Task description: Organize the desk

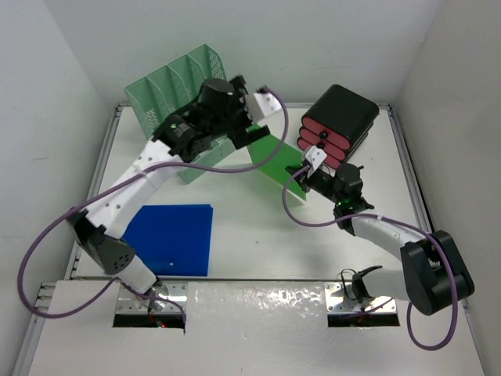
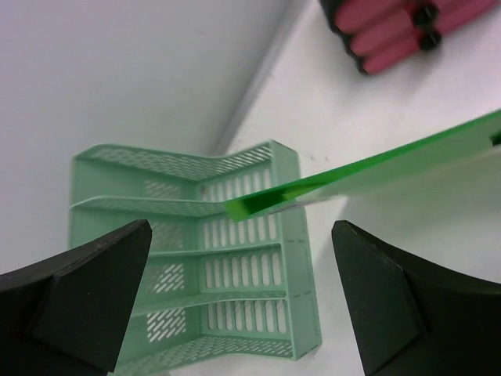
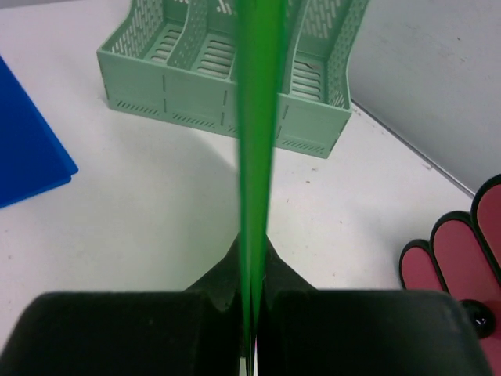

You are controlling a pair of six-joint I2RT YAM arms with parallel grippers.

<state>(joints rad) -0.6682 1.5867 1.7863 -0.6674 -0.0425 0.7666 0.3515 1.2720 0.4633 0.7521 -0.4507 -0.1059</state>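
Note:
The desk (image 1: 258,227) is a white tabletop with metal rails. A thin green folder (image 1: 274,160) is held on edge above it, slanting between the two arms. My right gripper (image 1: 308,168) is shut on the folder's near end. In the right wrist view the folder (image 3: 254,117) runs straight out from between the closed fingers (image 3: 223,282) of that gripper (image 3: 252,251). My left gripper (image 1: 249,125) is at the folder's far end, beside the mint-green rack (image 1: 168,86). It (image 2: 241,235) stands wide open, with the folder's corner (image 2: 258,205) beyond its fingertips and touching neither of them.
A blue folder (image 1: 176,235) lies flat at the front left. A black case with red drawers (image 1: 340,121) sits at the back right. The mesh rack (image 3: 227,70) stands at the back left against the wall. White walls enclose the desk.

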